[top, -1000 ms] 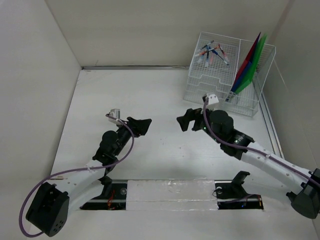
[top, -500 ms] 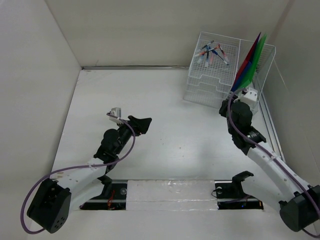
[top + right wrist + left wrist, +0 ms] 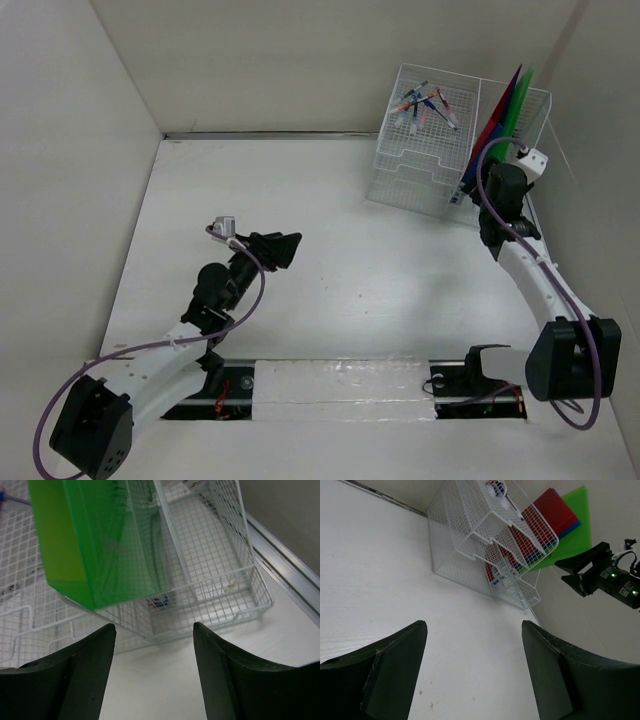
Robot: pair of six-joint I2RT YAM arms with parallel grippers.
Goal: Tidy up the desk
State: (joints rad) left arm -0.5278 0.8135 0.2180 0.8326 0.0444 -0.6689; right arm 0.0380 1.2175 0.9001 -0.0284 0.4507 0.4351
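Two grippers in view, both spread wide and pinching nothing. Left gripper (image 3: pixel 473 625) well apart from the wire rack (image 3: pixel 425 165), out over the middle of the desk (image 3: pixel 340 270), dark fingers (image 3: pixel 395 670) aimed toward the rack with white desk surface showing in the gap. Right gripper (image 3: pixel 152 627) just beside the rack, at the end nearest the arm bases, fingers (image 3: pixel 75 675) parted and pointing at the bottom corner of the wire, a strip of desk between. Desk itself underneath the rack and spreading from it toward the bases and away to the left, matte white, walled by upright white panels (image 3: pixel 70 150); rack standing at its far right corner, close to the right panel. Inside the rack: stepped trays on the side away from that panel, a handful of pens (image 3: pixel 425 103) lying crossed in the topmost tray; an upright slot on the side nearer the panel, holding flat folders on edge and leaning, with the green folder (image 3: pixel 90 545) closest to the panel and the red folder (image 3: pixel 552 517) and blue folder (image 3: pixel 572 527) beside it. Small blue-and-white item (image 3: pixel 160 601) at the bottom of that slot, too small to identify. From the left wrist view, right arm (image 3: pixel 610 577), black with green lights, just to the side of the rack, past the green folder. Purple cable (image 3: pixel 250 290) looping along the left arm (image 3: pixel 215 290), well apart from the rack.
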